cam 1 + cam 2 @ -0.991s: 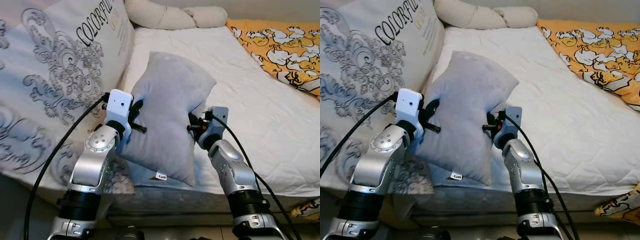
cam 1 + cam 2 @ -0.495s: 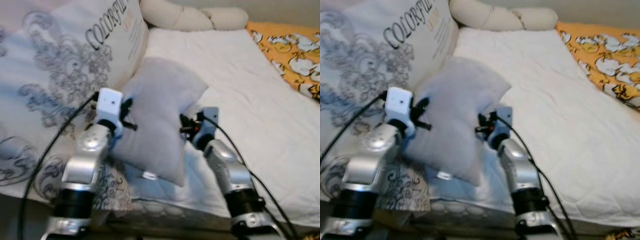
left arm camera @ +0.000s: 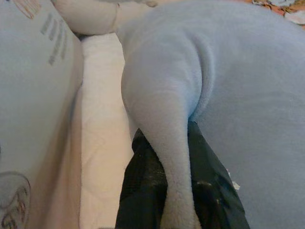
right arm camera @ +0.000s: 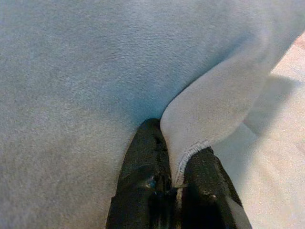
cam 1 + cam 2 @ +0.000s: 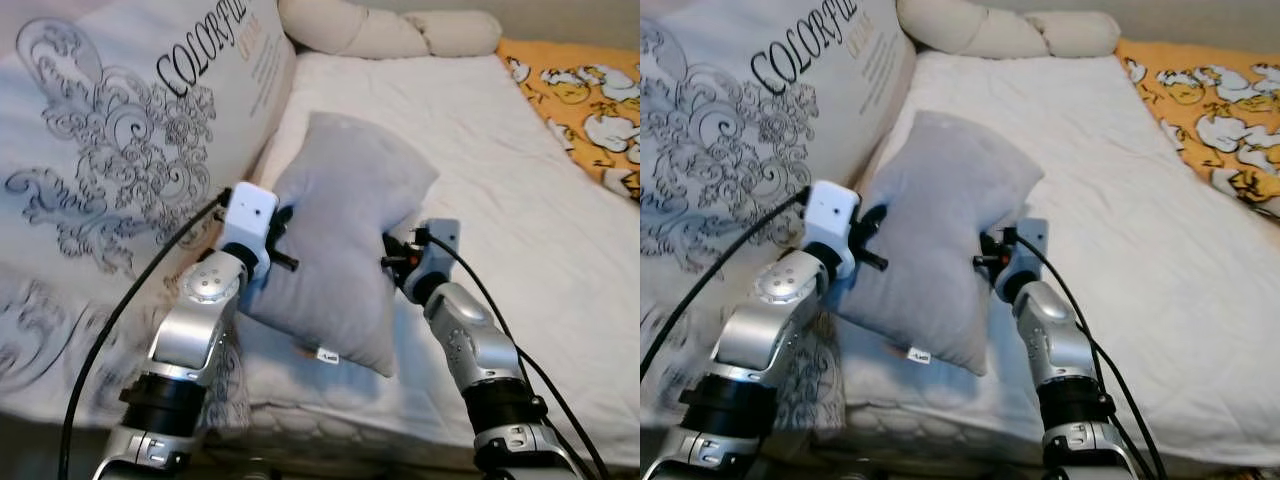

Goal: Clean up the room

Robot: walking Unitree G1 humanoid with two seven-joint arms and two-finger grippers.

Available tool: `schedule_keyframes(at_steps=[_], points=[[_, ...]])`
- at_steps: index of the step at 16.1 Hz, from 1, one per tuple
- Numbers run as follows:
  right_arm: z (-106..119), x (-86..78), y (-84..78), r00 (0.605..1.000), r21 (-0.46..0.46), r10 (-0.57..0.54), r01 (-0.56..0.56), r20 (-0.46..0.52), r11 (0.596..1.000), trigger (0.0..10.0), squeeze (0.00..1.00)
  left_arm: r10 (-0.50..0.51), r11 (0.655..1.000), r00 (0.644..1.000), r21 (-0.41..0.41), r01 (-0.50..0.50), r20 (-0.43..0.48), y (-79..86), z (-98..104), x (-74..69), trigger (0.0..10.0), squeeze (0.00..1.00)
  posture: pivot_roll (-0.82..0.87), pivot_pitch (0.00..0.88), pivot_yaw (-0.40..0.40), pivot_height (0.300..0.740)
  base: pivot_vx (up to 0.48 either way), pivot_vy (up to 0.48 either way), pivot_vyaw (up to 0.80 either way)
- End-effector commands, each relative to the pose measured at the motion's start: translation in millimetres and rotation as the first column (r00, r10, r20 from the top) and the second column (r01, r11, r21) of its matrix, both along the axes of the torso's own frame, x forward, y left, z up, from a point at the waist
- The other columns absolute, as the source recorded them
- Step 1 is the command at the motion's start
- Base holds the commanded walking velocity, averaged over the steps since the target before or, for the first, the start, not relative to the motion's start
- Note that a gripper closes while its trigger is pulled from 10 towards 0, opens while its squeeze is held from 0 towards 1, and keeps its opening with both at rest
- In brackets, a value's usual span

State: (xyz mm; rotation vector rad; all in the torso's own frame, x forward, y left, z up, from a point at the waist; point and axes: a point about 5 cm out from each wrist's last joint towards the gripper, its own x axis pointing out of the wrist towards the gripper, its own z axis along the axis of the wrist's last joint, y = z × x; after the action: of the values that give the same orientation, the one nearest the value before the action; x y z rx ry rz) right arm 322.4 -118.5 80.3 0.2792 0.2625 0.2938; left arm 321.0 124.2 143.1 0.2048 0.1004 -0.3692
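A grey pillow (image 5: 345, 240) hangs upright above the near edge of the bed, held by both arms. My left gripper (image 5: 283, 238) pinches its left edge; the left wrist view has a fold of grey fabric (image 3: 164, 143) clamped between the black fingers (image 3: 138, 191). On the pillow's right side my right gripper (image 5: 392, 255) is shut on the seam, and the right wrist view has that hem (image 4: 190, 143) squeezed between the two fingers (image 4: 143, 191). A small white tag (image 5: 326, 354) dangles near the pillow's lower corner.
A white mattress (image 5: 520, 230) stretches ahead and to the right. A large printed white cushion (image 5: 130, 150) leans on the left. Cream bolster pillows (image 5: 390, 35) lie at the head. An orange patterned blanket (image 5: 580, 100) covers the far right.
The camera has turned slightly to the left and steadied. The pillow stays held between both grippers, slightly further right in view than half a second ago.
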Motion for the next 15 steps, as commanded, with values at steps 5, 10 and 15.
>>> schedule_keyframes(at_steps=[5,10,15], points=[[-6,6.2,-17.8,0.994,-0.09,-0.106,0.106,0.008,0.99,10.0,1.0,-0.032,0.993,0.998,0.116,0.026,0.05,3.6,9,28.9,10.0,0.0,0.1,0.0,0.014,0.74,0.0,0.0,0.0],[13,-3.9,-11.6,0.963,-0.075,0.219,-0.21,0.156,0.975,10.0,1.0,0.152,0.947,0.986,0.275,-0.167,0.075,46.5,4,54.9,10.0,0.0,0.07,0.0,0.044,0.74,0.0,0.0,0.0],[25,-15.2,-12.2,0.868,-0.146,0.454,-0.431,0.201,0.89,10.0,1.0,0.332,0.878,0.934,0.319,-0.356,0.129,92.4,13,59.0,10.0,0.0,0.07,0.0,0.052,0.74,0.0,0.0,0.0]])
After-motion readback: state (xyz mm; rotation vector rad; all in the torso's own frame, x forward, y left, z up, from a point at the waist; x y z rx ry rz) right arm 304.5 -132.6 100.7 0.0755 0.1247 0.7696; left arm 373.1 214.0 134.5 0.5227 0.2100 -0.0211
